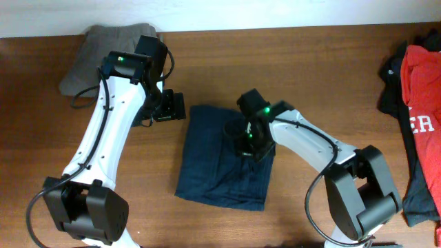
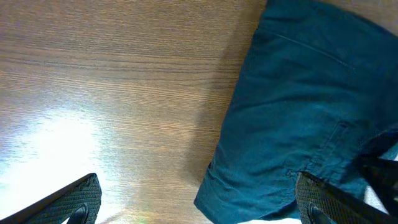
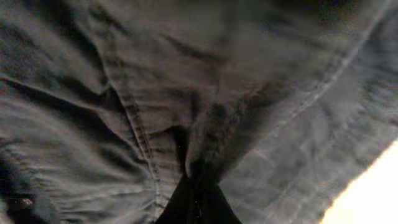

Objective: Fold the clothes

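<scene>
Two arms over the worktop (image 1: 310,62). Navy shorts (image 1: 220,172) lie flat at centre. Right end effector (image 1: 248,141) is pinched tight on their cloth, right of middle. Left end effector (image 1: 169,107) is spread wide and holds nothing, just left of their far corner.

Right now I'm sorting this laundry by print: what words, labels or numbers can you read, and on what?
"ER": white letters on the red shirt at the right edge of the overhead view; it seems to read so, and the rest of the word is hidden.
The navy shorts: no text visible in any view.
The grey garment, top left: none.
</scene>
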`<act>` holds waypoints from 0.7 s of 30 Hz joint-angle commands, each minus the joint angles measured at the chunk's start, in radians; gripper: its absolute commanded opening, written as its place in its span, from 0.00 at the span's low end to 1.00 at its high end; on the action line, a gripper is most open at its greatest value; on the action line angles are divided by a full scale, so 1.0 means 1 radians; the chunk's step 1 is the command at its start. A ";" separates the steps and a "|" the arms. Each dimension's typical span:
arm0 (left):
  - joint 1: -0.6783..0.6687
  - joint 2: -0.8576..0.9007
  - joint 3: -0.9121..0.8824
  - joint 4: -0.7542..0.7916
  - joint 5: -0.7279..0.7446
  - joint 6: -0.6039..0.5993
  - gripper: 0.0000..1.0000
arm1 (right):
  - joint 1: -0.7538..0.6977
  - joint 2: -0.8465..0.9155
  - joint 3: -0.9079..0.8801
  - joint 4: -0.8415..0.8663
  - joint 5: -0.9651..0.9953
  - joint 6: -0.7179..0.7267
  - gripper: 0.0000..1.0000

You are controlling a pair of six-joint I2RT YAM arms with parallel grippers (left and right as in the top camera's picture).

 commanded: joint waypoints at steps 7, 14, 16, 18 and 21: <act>0.001 -0.005 0.017 -0.002 -0.015 0.009 0.99 | 0.009 -0.002 0.241 -0.223 0.092 -0.024 0.04; 0.001 -0.005 0.017 -0.001 -0.016 0.009 0.99 | 0.009 -0.012 0.302 -0.382 0.206 0.033 0.04; 0.001 -0.005 0.017 -0.001 -0.016 0.009 0.99 | 0.009 -0.012 0.304 -0.421 0.257 0.072 0.04; 0.001 -0.005 0.017 -0.001 -0.016 0.009 0.99 | 0.009 -0.012 0.303 -0.454 0.284 0.113 0.04; 0.001 -0.005 0.017 -0.001 -0.016 0.009 0.99 | 0.009 -0.012 0.303 -0.479 0.303 0.133 0.04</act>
